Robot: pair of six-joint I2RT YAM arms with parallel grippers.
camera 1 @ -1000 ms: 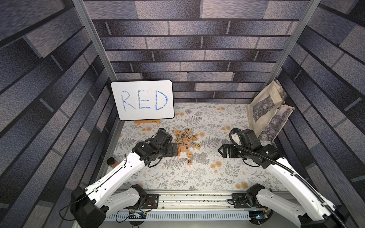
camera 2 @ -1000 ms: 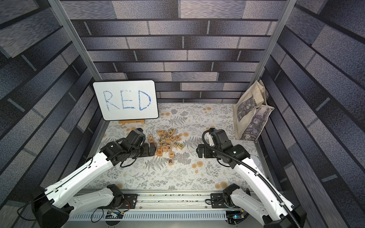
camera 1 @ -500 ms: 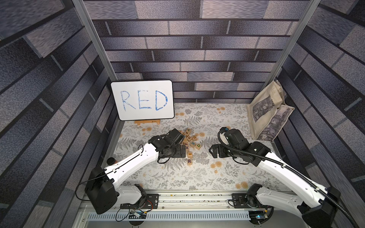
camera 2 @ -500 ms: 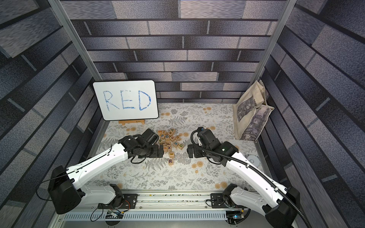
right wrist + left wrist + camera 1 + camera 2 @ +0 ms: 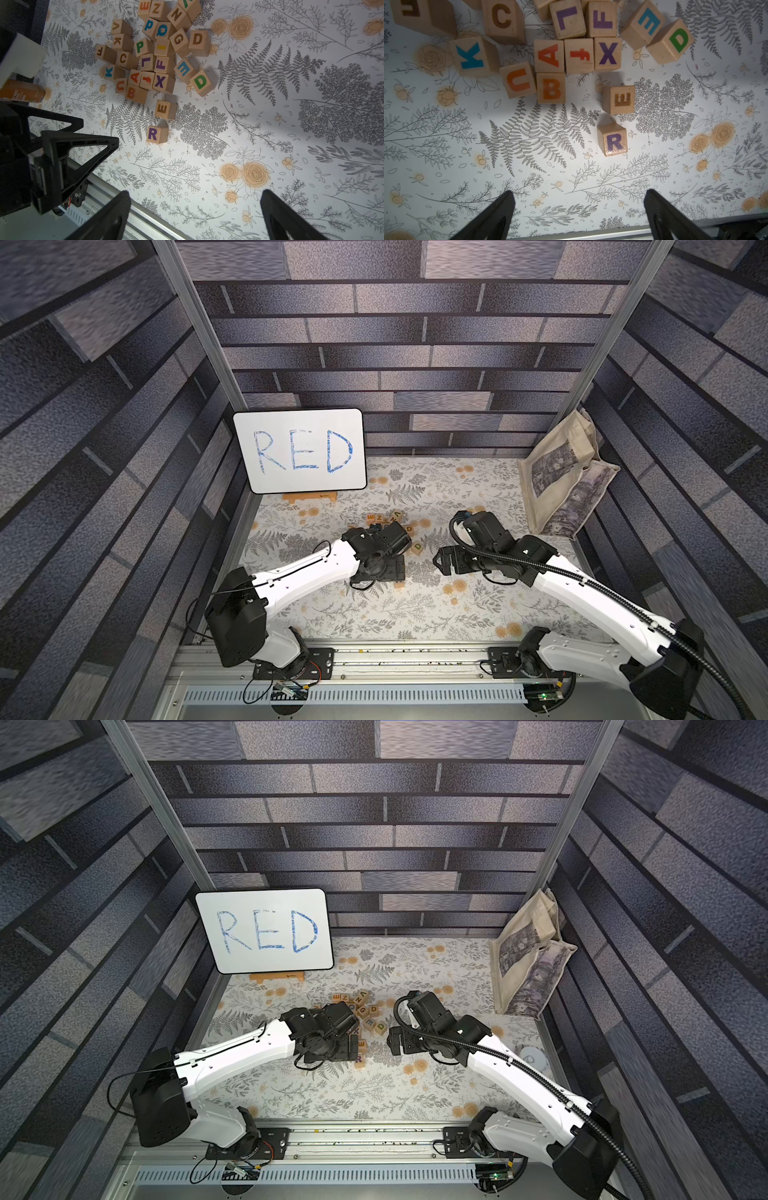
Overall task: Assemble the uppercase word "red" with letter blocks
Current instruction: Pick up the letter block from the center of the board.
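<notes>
Both arms have swung inward since a second ago. The left arm (image 5: pixel 307 572) now stretches over the near edge of the block pile (image 5: pixel 153 52), and the right arm (image 5: pixel 582 585) bends toward it from the opposite side. Left gripper (image 5: pixel 579 193): jaws spread wide, empty, above the floral mat (image 5: pixel 591 207). Right gripper (image 5: pixel 194 193): likewise wide apart, holding nothing. The R block (image 5: pixel 612 139) sits clear of the pile. The E block (image 5: pixel 618 99) is just beside it, not touching, between it and the pile. The green D block (image 5: pixel 671 41) lies at the pile's edge against a blue E block (image 5: pixel 643 22).
</notes>
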